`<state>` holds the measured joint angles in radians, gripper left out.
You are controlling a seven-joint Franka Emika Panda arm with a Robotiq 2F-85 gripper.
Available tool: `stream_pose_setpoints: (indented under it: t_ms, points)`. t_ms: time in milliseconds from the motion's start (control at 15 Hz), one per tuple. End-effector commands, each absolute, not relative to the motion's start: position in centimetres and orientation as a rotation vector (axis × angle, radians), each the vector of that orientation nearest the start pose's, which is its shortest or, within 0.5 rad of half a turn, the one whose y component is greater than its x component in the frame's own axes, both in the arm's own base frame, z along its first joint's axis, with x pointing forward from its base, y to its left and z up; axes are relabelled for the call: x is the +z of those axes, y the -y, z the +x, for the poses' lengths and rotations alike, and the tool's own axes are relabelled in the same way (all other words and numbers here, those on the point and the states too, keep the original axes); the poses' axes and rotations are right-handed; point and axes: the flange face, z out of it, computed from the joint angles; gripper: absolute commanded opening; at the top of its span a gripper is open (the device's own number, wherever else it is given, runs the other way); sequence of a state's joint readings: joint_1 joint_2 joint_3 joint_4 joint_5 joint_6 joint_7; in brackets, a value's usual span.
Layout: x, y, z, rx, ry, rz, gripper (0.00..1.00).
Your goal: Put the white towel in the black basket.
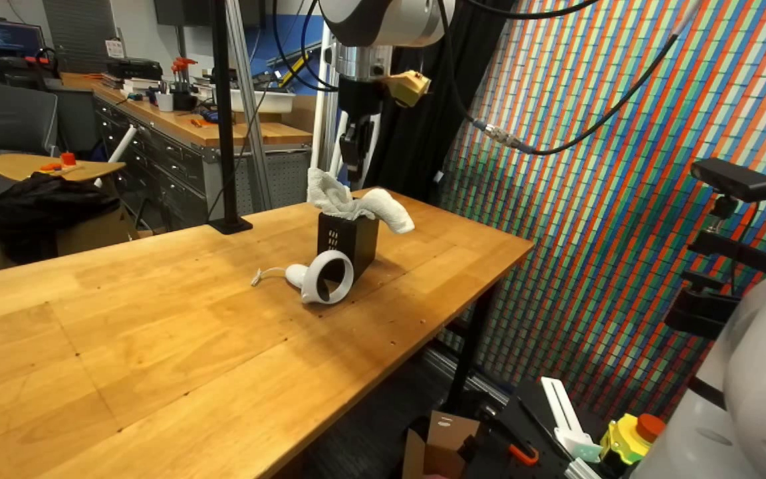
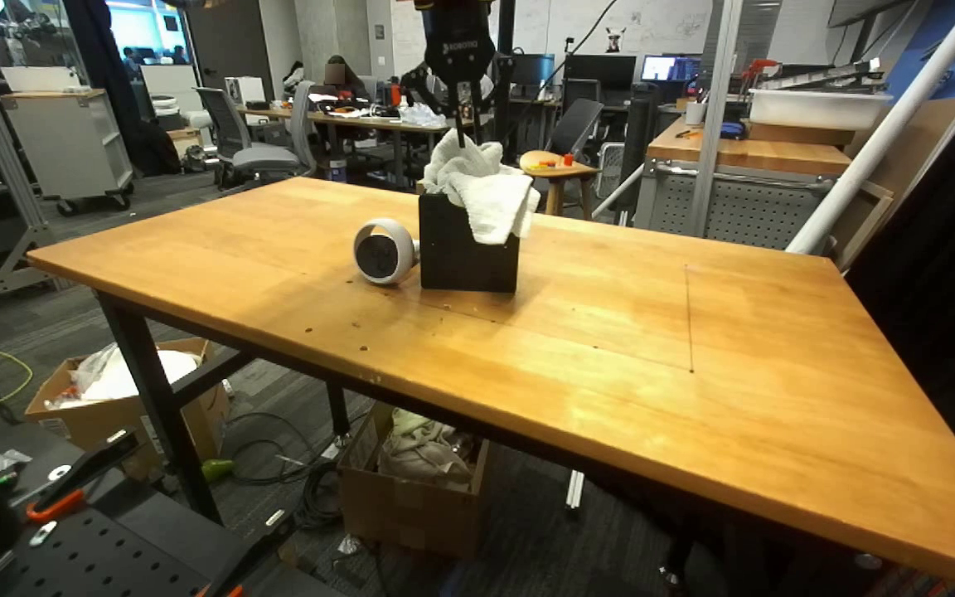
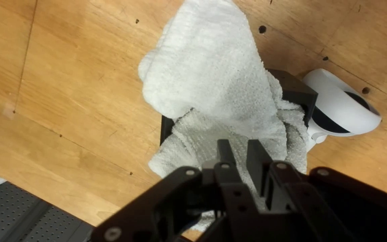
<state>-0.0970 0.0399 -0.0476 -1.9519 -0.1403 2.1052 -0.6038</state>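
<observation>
In an exterior view, can see the white towel (image 1: 346, 207) bunched in the mouth of the black basket (image 1: 364, 246) on the desk (image 1: 177, 332), drooping past the rim toward three o'clock, plus jaws overhead at twelve and a white controller (image 1: 312, 276) at seven; in an exterior view, can see a towel flap (image 2: 498, 214) over the basket's wall toward four o'clock, with controller just beside at nine; in the wrist view, can see jaws parted by a narrow gap with towel behind; cannot tell whether touching.
</observation>
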Motion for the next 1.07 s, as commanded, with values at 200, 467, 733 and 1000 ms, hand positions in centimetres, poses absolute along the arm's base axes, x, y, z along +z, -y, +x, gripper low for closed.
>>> stream_pose_setpoints:
  t_ms: [200, 467, 733, 1000]
  points:
    - [45.3, 10.6, 58.3, -0.05, 0.837, -3.192, 0.0]
    - [43.6, 11.4, 59.2, -0.018, 0.824, -3.179, 0.0]
    - [41.5, 11.4, 60.1, 0.01, 0.83, -3.15, 0.0]
    - [38.5, 11.5, 60.7, 0.045, 0.81, -3.104, 0.0]
